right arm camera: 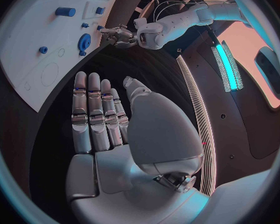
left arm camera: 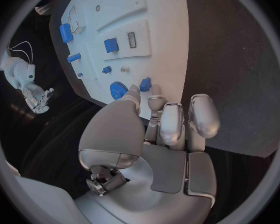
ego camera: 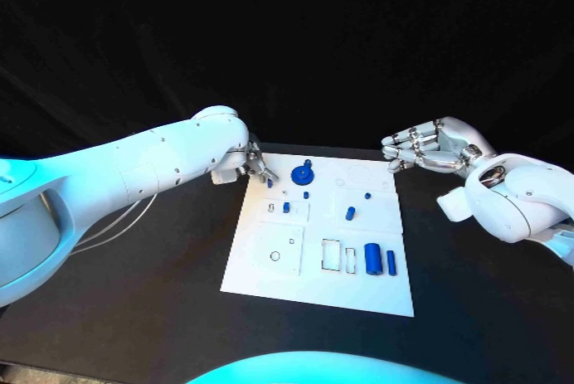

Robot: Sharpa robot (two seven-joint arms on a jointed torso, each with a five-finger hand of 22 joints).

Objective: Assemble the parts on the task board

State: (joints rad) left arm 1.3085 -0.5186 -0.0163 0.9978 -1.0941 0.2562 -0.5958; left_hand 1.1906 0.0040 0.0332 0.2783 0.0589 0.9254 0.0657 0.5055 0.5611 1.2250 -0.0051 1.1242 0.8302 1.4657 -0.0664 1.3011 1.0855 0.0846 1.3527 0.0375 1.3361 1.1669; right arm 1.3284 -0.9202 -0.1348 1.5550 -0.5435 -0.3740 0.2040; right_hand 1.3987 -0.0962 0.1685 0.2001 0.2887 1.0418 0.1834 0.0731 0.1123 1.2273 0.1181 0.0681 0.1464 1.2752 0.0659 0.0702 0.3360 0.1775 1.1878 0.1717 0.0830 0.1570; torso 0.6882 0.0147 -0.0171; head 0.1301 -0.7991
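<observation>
Left hand (ego camera: 256,170) at task board (ego camera: 269,276) far-left corner, fingertips on a small blue part (left arm camera: 145,84), grasp unclear. Blue gear (ego camera: 303,175) sits just beside it, so left is nearer. Right hand (ego camera: 428,148) released, fingers apart, off the far-right corner over the desk (ego camera: 490,301)

Head view: bright overhead light on white task board (ego camera: 317,260); black tabletop (ego camera: 143,301) and background very dark. Cyan tint on arm edges. Wrist views: strong fisheye bending, dark circular frame; glare from lit strip (right arm camera: 226,59).
</observation>
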